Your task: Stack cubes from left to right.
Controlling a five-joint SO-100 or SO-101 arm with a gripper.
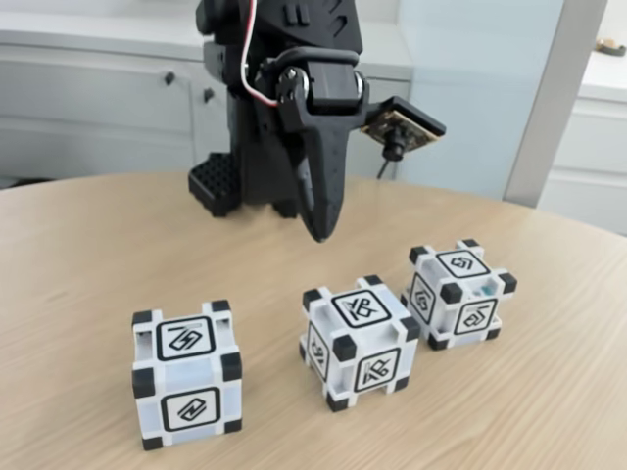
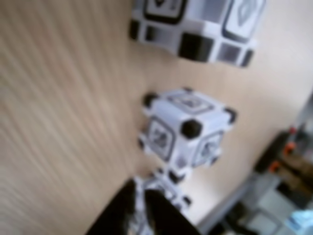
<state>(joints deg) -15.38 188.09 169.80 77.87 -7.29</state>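
So the round wooden worktop (image 1: 88,255) takes up most of the fixed view, with white cabinets (image 1: 108,98) along the far wall. The black arm (image 1: 284,98) stands at the far side of the worktop, bent forward, and its end effector (image 1: 319,227) hangs in the air pointing down, tip tapering to a single point, so it looks pressed together with nothing in it. A small camera board (image 1: 404,127) sticks out to its right.

The three cubes sit in a loose row nearer the camera, all on the worktop, none stacked. Left cube (image 1: 186,374) is nearest and well apart from the others. Middle cube (image 1: 359,341) sits just near of and slightly right of the end effector tip, not touching it. Right cube (image 1: 458,292) is just beside the middle one, a bit farther back.

The wrist view is blurry: one cube (image 2: 186,128) centre frame, another cube (image 2: 195,27) cut off at the top edge, and the dark end effector (image 2: 142,215) at the bottom.
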